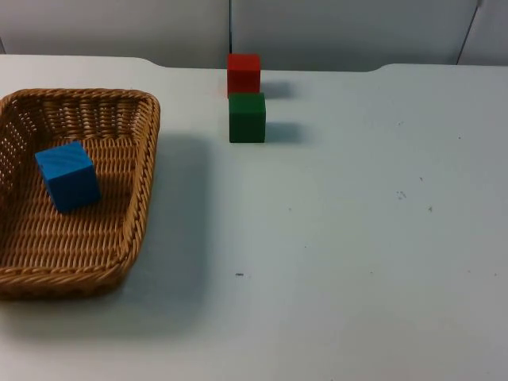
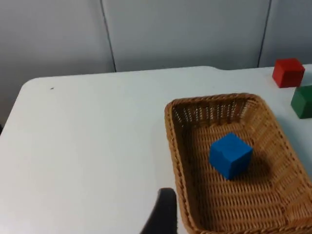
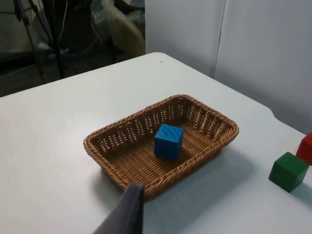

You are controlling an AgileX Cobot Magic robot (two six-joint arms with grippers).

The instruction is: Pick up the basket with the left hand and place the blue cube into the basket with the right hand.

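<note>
- Top view: the wicker basket (image 1: 119, 262) rests on the white table (image 1: 357, 262) at the left, with the blue cube (image 1: 68, 175) lying inside it on the woven floor. A green cube (image 1: 247, 117) stands well apart to the right, and a red cube (image 1: 244, 74) sits just behind it, near the grey partition wall (image 1: 357, 32).
- Left wrist view: the left gripper (image 2: 161, 214) hovers just outside the basket's rim; 1 fingertip shows, so I cannot tell whether its claw is apart or together.
- Right wrist view: the right gripper (image 3: 127, 212) hangs near the basket's near wall; its claw state cannot be told either. Both cubes stand beyond.
</note>
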